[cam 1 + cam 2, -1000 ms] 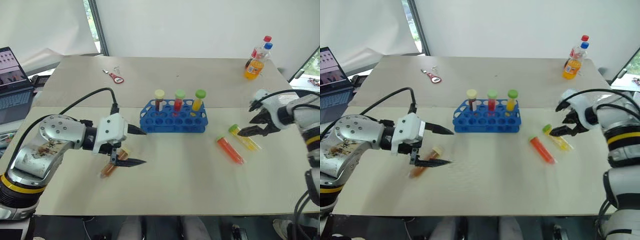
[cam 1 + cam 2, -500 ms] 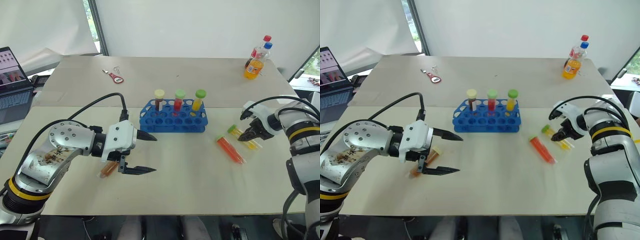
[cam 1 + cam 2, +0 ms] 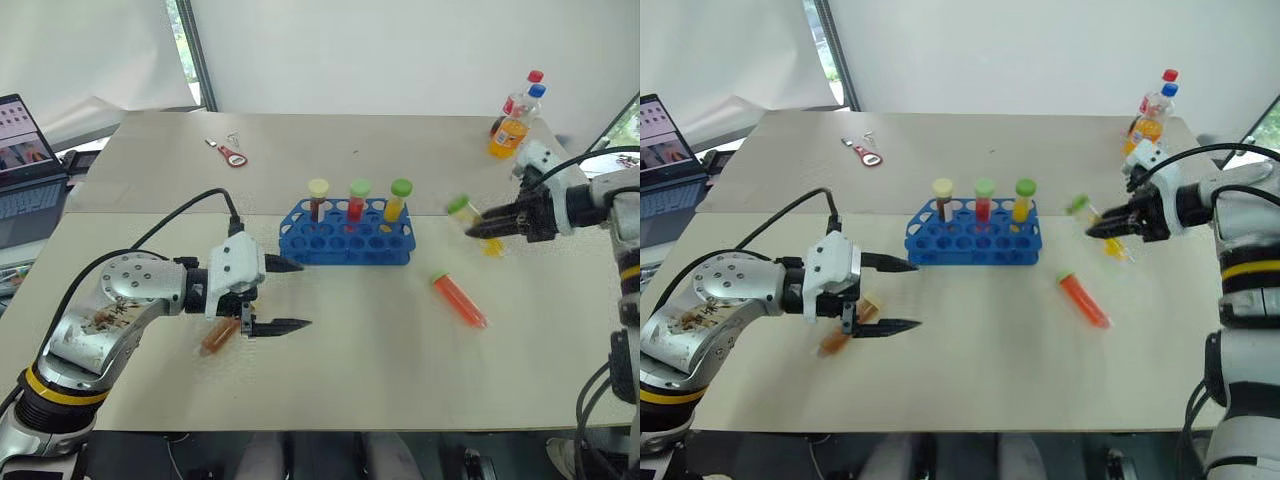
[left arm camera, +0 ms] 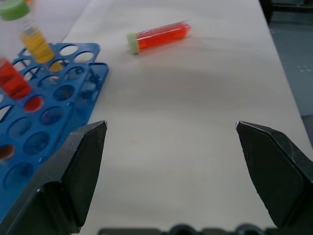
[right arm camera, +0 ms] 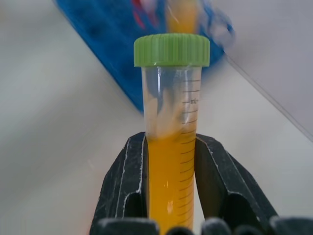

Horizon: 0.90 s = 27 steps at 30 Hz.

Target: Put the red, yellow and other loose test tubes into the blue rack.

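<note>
Right gripper (image 3: 488, 228) went from open around the yellow tube (image 3: 470, 221) on the table at right-centre of the frame to clamped on it, then lifted it up and toward frame centre; tube now off the table, green cap pointing toward the blue rack (image 3: 347, 240), just right of it. Left gripper (image 3: 288, 295) swung a bit: fingers pushed toward centre half a second ago, now back slightly up and left, jaws wide apart throughout.
</note>
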Each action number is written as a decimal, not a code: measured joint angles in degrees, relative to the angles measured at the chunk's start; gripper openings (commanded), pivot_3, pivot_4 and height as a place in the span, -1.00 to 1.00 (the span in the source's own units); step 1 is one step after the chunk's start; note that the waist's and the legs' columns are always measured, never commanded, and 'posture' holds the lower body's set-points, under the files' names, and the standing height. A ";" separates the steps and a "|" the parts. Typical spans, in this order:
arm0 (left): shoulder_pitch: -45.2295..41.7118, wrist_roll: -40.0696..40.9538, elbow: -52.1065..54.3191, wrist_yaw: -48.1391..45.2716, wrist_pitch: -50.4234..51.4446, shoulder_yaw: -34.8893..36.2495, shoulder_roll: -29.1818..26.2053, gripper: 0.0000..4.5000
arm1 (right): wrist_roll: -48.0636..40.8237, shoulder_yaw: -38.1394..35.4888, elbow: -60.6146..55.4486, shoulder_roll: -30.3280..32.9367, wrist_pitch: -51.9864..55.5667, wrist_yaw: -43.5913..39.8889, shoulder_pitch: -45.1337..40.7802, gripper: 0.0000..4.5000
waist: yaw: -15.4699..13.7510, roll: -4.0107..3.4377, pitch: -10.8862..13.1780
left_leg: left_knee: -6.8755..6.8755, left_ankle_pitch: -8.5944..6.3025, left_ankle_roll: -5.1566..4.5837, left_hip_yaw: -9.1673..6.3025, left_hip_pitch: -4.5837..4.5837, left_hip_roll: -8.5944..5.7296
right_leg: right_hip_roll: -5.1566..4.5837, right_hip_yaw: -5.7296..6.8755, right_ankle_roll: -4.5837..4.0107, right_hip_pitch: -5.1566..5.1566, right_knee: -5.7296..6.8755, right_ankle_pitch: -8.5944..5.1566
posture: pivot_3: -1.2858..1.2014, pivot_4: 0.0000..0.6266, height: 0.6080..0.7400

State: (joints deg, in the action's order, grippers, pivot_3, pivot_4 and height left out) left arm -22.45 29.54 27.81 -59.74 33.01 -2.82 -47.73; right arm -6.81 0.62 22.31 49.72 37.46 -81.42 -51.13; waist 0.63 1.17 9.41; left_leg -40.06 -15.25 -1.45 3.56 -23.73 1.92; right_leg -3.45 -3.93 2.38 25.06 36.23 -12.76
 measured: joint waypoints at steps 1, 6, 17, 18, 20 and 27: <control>-0.05 0.29 -0.04 0.17 0.25 0.46 0.09 1.00 | -2.41 -3.01 -5.14 -2.38 1.77 2.85 3.44 -0.59 | 0.01 0.00 0.00 | -0.01 0.00 0.00 -0.02 0.00 -0.01 | -0.02 -0.02 0.00 -0.01 -0.01 0.00 | 0.03 -0.52 0.89; -0.65 3.06 -1.57 2.60 2.82 2.49 2.66 1.00 | -8.03 -11.75 -21.43 -20.15 4.98 23.89 13.96 -0.59 | 0.11 0.01 0.00 | -0.18 0.04 0.06 -0.08 -0.01 -0.07 | -0.04 -0.08 0.02 0.08 0.52 0.01 | 0.03 -0.52 0.89; -1.36 2.02 -3.06 5.07 2.89 2.20 3.86 1.00 | -5.68 -11.29 -19.03 -30.53 -10.53 44.41 17.00 -0.59 | 0.13 0.01 0.00 | -0.17 0.08 0.13 0.01 -0.02 -0.10 | -0.02 -0.05 0.01 0.05 0.53 0.01 | 0.03 -0.52 0.89; -1.44 2.02 -3.06 5.08 2.89 1.98 3.86 1.00 | -5.67 -11.10 -18.22 -30.62 -11.28 44.90 17.05 -0.59 | 0.18 0.01 0.00 | -0.17 0.08 0.13 0.01 -0.02 -0.10 | -0.01 -0.05 0.01 0.05 0.52 0.01 | 0.03 -0.52 0.89; -1.64 2.14 -3.03 5.18 3.19 1.80 4.02 1.00 | -5.54 -10.39 -16.49 -30.71 -13.08 45.70 17.29 -0.59 | 0.24 0.01 0.00 | -0.17 0.08 0.13 0.01 -0.02 -0.10 | -0.01 -0.05 0.01 0.05 0.52 0.00 | 0.03 -0.52 0.89; -2.10 3.47 -1.54 5.43 4.89 1.80 4.07 1.00 | -4.48 -7.61 -13.86 -32.62 -19.40 48.76 17.76 -0.59 | 0.35 0.01 -0.01 | -0.18 0.08 0.13 -0.01 0.00 -0.09 | -0.01 -0.05 0.01 0.04 0.52 0.00 | 0.03 -0.52 0.89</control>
State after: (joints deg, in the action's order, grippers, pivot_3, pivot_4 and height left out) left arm -24.55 33.01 26.27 -54.32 37.90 -1.02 -43.66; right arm -11.29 -6.99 8.45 17.10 18.06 -32.66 -33.37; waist 0.99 1.18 9.41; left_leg -40.24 -15.17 -1.31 3.54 -23.73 1.83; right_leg -3.46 -3.98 2.39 25.10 36.75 -12.76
